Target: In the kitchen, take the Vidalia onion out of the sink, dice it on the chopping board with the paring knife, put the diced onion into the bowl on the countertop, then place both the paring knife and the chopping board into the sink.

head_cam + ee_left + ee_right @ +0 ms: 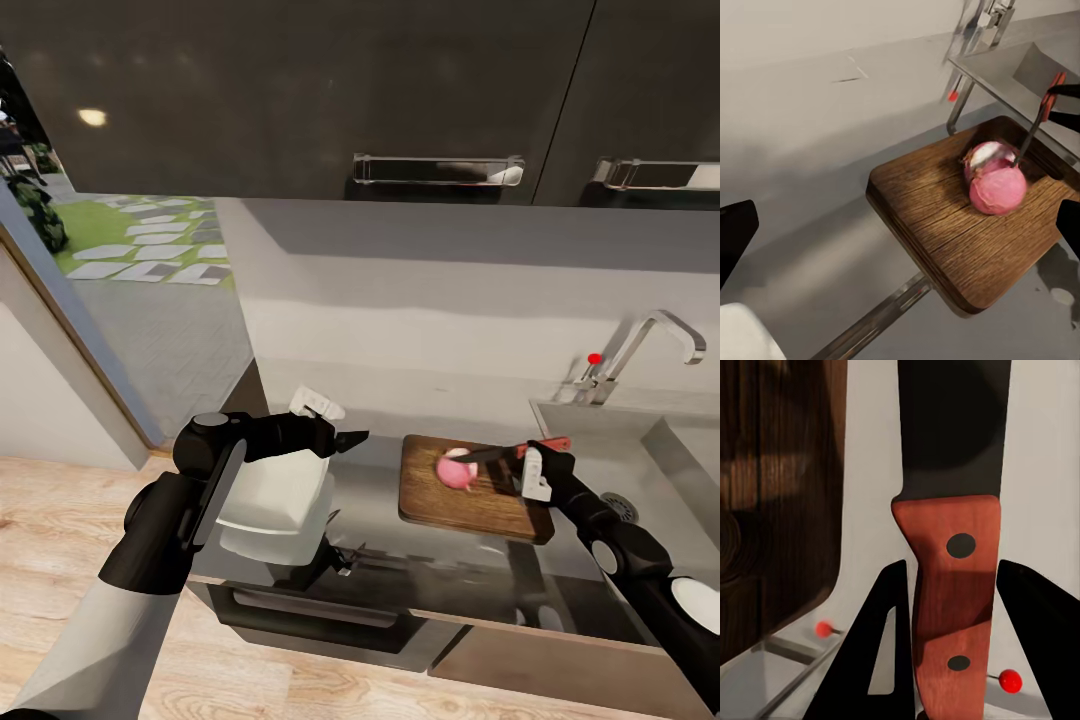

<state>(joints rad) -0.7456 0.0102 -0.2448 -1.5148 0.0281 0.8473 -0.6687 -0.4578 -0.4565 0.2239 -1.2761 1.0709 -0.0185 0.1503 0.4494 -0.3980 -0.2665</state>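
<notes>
A pink Vidalia onion (457, 470) (996, 184) lies on the dark-brown chopping board (445, 505) (937, 225), and looks parted into two touching pieces. My right gripper (533, 462) (952, 607) is shut on the red handle of the paring knife (497, 454) (1030, 135) (952, 577), whose dark blade rests on the onion. My left gripper (345, 472) (904, 229) hangs open with nothing in it, above the white bowl (270, 495) (739, 334) and just left of the board. The sink (645, 445) lies right of the board.
The chrome tap (650, 345) (994, 15) with a red dot stands behind the sink. Glossy black upper cabinets (300, 90) hang overhead. The countertop (375, 515) ends at a window opening on the left. An oven front (320, 610) sits under the counter edge.
</notes>
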